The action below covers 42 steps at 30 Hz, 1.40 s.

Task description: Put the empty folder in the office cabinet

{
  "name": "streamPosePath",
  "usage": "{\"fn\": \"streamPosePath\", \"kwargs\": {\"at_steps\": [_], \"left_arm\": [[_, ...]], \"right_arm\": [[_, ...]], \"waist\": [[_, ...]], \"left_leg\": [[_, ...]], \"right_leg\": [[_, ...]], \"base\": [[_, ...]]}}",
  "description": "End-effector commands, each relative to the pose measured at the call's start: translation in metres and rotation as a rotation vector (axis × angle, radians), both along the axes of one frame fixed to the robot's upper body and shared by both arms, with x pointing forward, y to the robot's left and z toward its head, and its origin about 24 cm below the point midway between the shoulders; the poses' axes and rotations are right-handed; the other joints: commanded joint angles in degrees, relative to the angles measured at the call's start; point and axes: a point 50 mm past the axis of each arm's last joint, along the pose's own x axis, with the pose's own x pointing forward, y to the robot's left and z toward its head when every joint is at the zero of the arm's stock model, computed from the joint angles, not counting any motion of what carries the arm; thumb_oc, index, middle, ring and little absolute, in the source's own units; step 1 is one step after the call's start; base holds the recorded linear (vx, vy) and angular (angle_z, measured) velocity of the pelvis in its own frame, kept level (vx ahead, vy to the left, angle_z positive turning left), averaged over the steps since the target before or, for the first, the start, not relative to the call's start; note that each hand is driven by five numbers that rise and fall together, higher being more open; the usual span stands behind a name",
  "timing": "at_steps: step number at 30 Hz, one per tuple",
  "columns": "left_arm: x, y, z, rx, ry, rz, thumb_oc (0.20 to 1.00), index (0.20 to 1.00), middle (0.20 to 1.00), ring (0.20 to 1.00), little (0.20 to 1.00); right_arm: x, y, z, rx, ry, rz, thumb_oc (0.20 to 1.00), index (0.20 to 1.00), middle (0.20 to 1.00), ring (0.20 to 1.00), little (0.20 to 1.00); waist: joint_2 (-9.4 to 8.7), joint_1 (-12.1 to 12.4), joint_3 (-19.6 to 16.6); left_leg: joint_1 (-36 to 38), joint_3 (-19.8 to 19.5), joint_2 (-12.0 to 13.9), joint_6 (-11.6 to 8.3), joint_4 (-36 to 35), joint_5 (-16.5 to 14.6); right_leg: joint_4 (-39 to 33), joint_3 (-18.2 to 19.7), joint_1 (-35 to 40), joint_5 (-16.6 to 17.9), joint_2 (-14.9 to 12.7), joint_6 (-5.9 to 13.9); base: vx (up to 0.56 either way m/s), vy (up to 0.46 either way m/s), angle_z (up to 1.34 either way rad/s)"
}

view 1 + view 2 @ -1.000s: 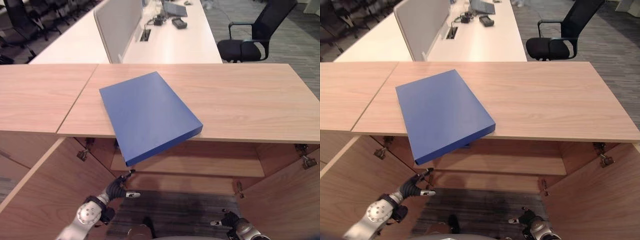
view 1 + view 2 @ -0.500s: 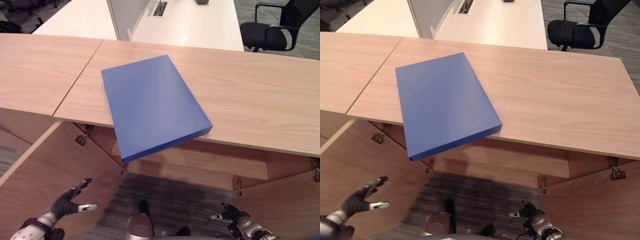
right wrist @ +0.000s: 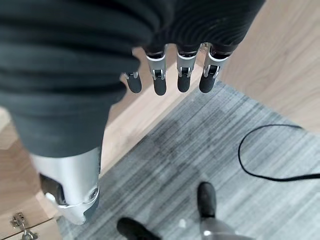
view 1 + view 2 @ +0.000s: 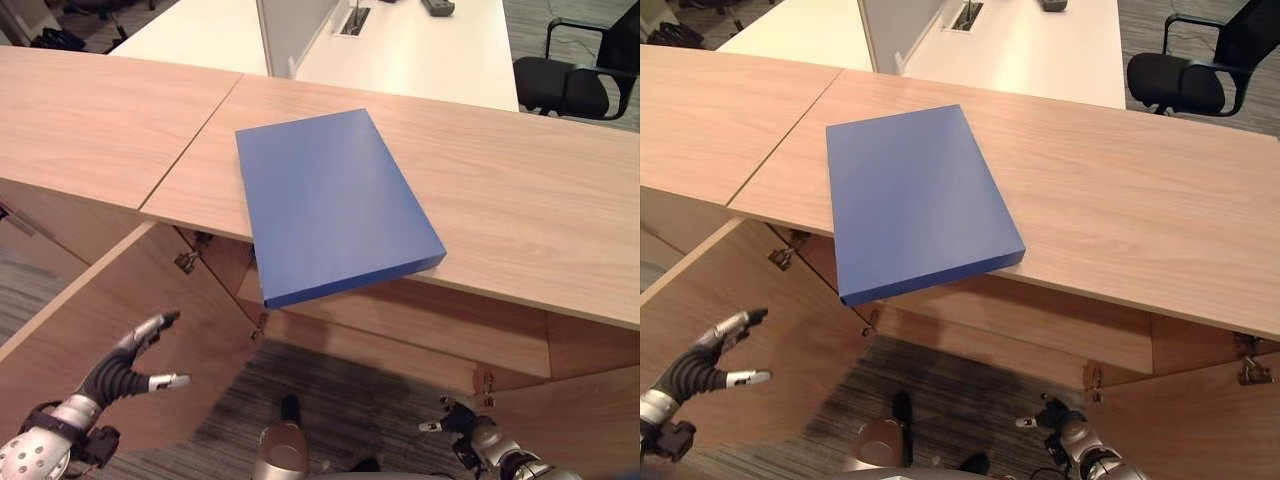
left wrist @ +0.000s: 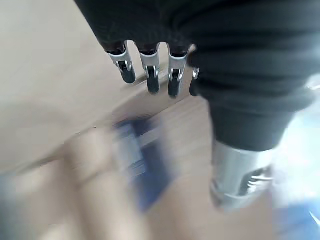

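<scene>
The blue folder point(image 4: 335, 200) lies flat on the wooden cabinet top point(image 4: 530, 210), with its near corner jutting out over the front edge. Below it the cabinet stands with both doors swung out and a shelf point(image 4: 400, 325) showing inside. My left hand point(image 4: 125, 372) hovers low at the left in front of the open left door point(image 4: 100, 310), fingers point(image 5: 150, 75) straight and spread, holding nothing. My right hand point(image 4: 472, 440) hangs low near the floor by the right door point(image 4: 585, 425), with its fingers point(image 3: 170, 77) relaxed and empty.
White desks with a grey divider point(image 4: 300, 20) stand behind the cabinet. A black office chair point(image 4: 580, 80) is at the back right. A second wooden cabinet top point(image 4: 90, 110) adjoins on the left. Grey carpet point(image 4: 350, 390) lies between the open doors.
The camera has shifted, so the folder sits a bit further right in the picture. My left hand has drawn away from under the folder's near corner, up to the left.
</scene>
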Motion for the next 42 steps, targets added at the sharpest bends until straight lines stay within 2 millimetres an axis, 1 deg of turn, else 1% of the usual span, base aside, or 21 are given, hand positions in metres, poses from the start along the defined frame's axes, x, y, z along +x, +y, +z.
{"fn": "streamPosePath", "kwargs": {"at_steps": [1,2,5,6,7,8,9,10,11,13,15,20,24,25,28,29,35,36,38,39,42], "left_arm": [[-0.004,0.016,0.018,-0.030,-0.161,0.095,1.000,1.000,1.000,1.000,1.000],[-0.001,0.013,0.027,0.010,-0.192,0.077,1.000,1.000,1.000,1.000,1.000],[0.008,-0.006,0.055,0.155,-0.281,-0.033,1.000,1.000,1.000,1.000,1.000],[0.008,-0.007,0.056,0.158,-0.281,-0.033,1.000,1.000,1.000,1.000,1.000],[0.009,-0.012,0.062,0.183,-0.308,-0.057,1.000,1.000,1.000,1.000,1.000],[0.013,-0.023,0.077,0.257,-0.359,-0.119,1.000,1.000,1.000,1.000,1.000],[0.014,-0.026,0.083,0.292,-0.381,-0.133,1.000,1.000,1.000,1.000,1.000],[0.015,-0.027,0.083,0.295,-0.382,-0.132,1.000,1.000,1.000,1.000,1.000],[0.016,-0.034,0.097,0.374,-0.421,-0.176,1.000,1.000,1.000,1.000,1.000],[0.016,-0.034,0.098,0.377,-0.421,-0.175,1.000,1.000,1.000,1.000,1.000],[0.015,-0.035,0.106,0.434,-0.453,-0.168,1.000,1.000,1.000,1.000,1.000],[0.016,-0.044,0.112,0.446,-0.488,-0.212,1.000,1.000,1.000,1.000,1.000],[0.021,-0.051,0.110,0.456,-0.503,-0.231,1.000,1.000,1.000,1.000,1.000],[0.024,-0.055,0.111,0.506,-0.504,-0.235,1.000,1.000,1.000,1.000,1.000],[0.027,-0.061,0.109,0.547,-0.512,-0.238,1.000,1.000,1.000,1.000,1.000],[0.030,-0.063,0.103,0.570,-0.503,-0.228,1.000,1.000,1.000,1.000,1.000],[0.035,-0.060,0.094,0.661,-0.478,-0.171,1.000,1.000,1.000,1.000,1.000],[0.037,-0.058,0.088,0.710,-0.456,-0.139,1.000,1.000,1.000,1.000,1.000],[0.038,-0.057,0.086,0.729,-0.454,-0.127,1.000,1.000,1.000,1.000,1.000],[0.039,-0.058,0.080,0.715,-0.445,-0.126,1.000,1.000,1.000,1.000,1.000],[0.039,-0.058,0.075,0.698,-0.435,-0.120,1.000,1.000,1.000,1.000,1.000]], "right_arm": [[0.001,0.013,-0.003,0.034,-0.010,0.020,1.000,1.000,1.000,1.000,1.000],[-0.001,0.014,-0.004,0.038,0.000,0.029,1.000,1.000,1.000,1.000,1.000],[-0.003,0.017,-0.005,0.045,0.027,0.057,1.000,1.000,1.000,1.000,1.000],[-0.003,0.017,-0.005,0.047,0.026,0.057,1.000,1.000,1.000,1.000,1.000],[-0.003,0.018,-0.006,0.046,0.030,0.062,1.000,1.000,1.000,1.000,1.000],[-0.004,0.021,-0.007,0.048,0.044,0.079,1.000,1.000,1.000,1.000,1.000],[-0.005,0.021,-0.007,0.048,0.049,0.084,1.000,1.000,1.000,1.000,1.000],[-0.004,0.022,-0.007,0.050,0.049,0.084,1.000,1.000,1.000,1.000,1.000],[-0.005,0.023,-0.008,0.055,0.057,0.098,1.000,1.000,1.000,1.000,1.000],[-0.005,0.025,-0.008,0.059,0.058,0.099,1.000,1.000,1.000,1.000,1.000],[-0.008,0.027,-0.009,0.068,0.068,0.100,1.000,1.000,1.000,1.000,1.000],[-0.011,0.029,-0.011,0.071,0.076,0.102,1.000,1.000,1.000,1.000,1.000],[-0.012,0.031,-0.012,0.068,0.083,0.108,1.000,1.000,1.000,1.000,1.000],[-0.011,0.030,-0.011,0.063,0.081,0.109,1.000,1.000,1.000,1.000,1.000],[-0.009,0.031,-0.011,0.058,0.074,0.106,1.000,1.000,1.000,1.000,1.000],[-0.006,0.030,-0.010,0.050,0.063,0.099,1.000,1.000,1.000,1.000,1.000],[-0.003,0.029,-0.008,0.045,0.053,0.081,1.000,1.000,1.000,1.000,1.000],[-0.001,0.029,-0.007,0.042,0.044,0.078,1.000,1.000,1.000,1.000,1.000],[0.000,0.028,-0.007,0.038,0.043,0.077,1.000,1.000,1.000,1.000,1.000],[0.003,0.030,-0.006,0.040,0.031,0.080,1.000,1.000,1.000,1.000,1.000],[0.005,0.029,-0.005,0.037,0.022,0.082,1.000,1.000,1.000,1.000,1.000]], "waist": [[-1.18,1.38,-2.60],[-1.28,1.37,-2.80],[-1.57,1.30,-3.38],[-1.66,1.37,-3.30],[-1.77,1.30,-3.43],[-1.94,1.18,-3.62],[-1.92,1.09,-3.76],[-2.02,1.18,-3.68],[-1.99,1.00,-4.07],[-2.18,1.03,-4.04],[-2.36,1.10,-4.25],[-2.64,0.79,-4.30],[-2.82,0.39,-4.42],[-2.84,-0.10,-4.40],[-2.94,-0.26,-4.31],[-3.20,-0.79,-4.26],[-3.42,-1.14,-4.09],[-3.63,-1.40,-3.96],[-3.69,-1.51,-3.92],[-3.89,-1.87,-3.91],[-3.96,-2.06,-3.85]], "left_leg": [[-2.99,-0.30,6.67,-4.81,2.21,4.55],[-2.95,-0.23,6.88,-4.95,2.28,4.60],[-2.45,-0.08,7.48,-5.25,2.51,4.40],[-2.40,-0.04,7.50,-5.28,2.52,4.39],[-2.12,0.12,7.59,-5.36,2.46,4.36],[-1.55,0.47,7.88,-5.48,2.44,4.34],[-1.43,0.55,7.98,-5.51,2.51,4.32],[-1.36,0.59,8.00,-5.53,2.53,4.30],[-1.05,1.03,8.30,-5.62,2.75,4.25],[-0.97,1.10,8.32,-5.64,2.77,4.21],[-0.71,1.22,8.23,-5.60,3.04,3.98],[-0.69,1.42,8.30,-5.42,4.48,3.19],[-0.52,1.68,8.39,-5.38,5.13,2.86],[-0.39,1.87,8.42,-5.36,5.21,2.77],[-0.32,1.93,8.36,-5.23,5.38,2.57],[-0.17,1.94,8.26,-5.01,5.66,2.24],[-0.16,1.86,8.10,-4.86,6.07,1.92],[-0.20,1.90,8.09,-4.81,6.39,1.72],[-0.21,2.00,8.08,-4.80,6.52,1.62],[-0.19,2.07,8.10,-4.76,6.70,1.50],[-0.13,2.18,8.07,-4.68,6.86,1.32]], "right_leg": [[-4.92,6.82,1.46,3.50,2.22,-0.13],[-5.05,6.92,1.69,3.42,2.43,-0.28],[-5.44,7.15,2.41,3.32,2.76,-0.60],[-5.49,7.19,2.46,3.33,2.79,-0.61],[-5.61,7.29,2.62,3.29,2.86,-0.66],[-5.81,7.49,3.08,3.25,2.98,-0.78],[-5.86,7.58,3.22,3.27,2.98,-0.79],[-5.90,7.63,3.28,3.28,2.99,-0.80],[-6.05,7.61,3.71,3.22,3.02,-0.84],[-6.08,7.68,3.76,3.23,3.02,-0.84],[-6.15,7.88,4.14,3.24,3.00,-0.89],[-6.09,8.18,4.67,3.13,2.83,-0.94],[-6.09,8.35,5.05,3.19,2.79,-0.91],[-6.06,8.44,5.12,3.28,2.75,-0.86],[-6.01,8.54,5.20,3.40,2.70,-0.75],[-5.92,8.83,5.26,3.51,2.62,-0.67],[-5.90,9.19,5.30,3.64,2.56,-0.52],[-5.86,9.45,5.36,3.68,2.51,-0.45],[-5.83,9.53,5.35,3.70,2.48,-0.41],[-5.77,9.68,5.36,3.79,2.41,-0.38],[-5.71,9.81,5.36,3.80,2.35,-0.36]], "base": [[0.03,-0.056,0.06],[0.03,-0.058,0.07],[0.02,-0.031,0.04],[0.03,-0.026,-0.04],[0.03,-0.037,-0.10],[0.03,-0.044,-0.08],[0.02,-0.034,-0.05],[0.00,0.000,0.00],[0.00,0.000,0.00],[0.01,-0.007,-0.04],[0.01,-0.001,-0.02],[0.01,-0.002,-0.03],[0.01,-0.001,-0.03],[0.01,0.001,-0.06],[0.01,0.002,-0.08],[0.01,0.004,-0.04],[0.00,0.002,-0.01],[0.00,0.000,0.00],[0.00,0.000,0.00],[0.00,0.000,0.00],[0.00,0.000,0.00]]}}
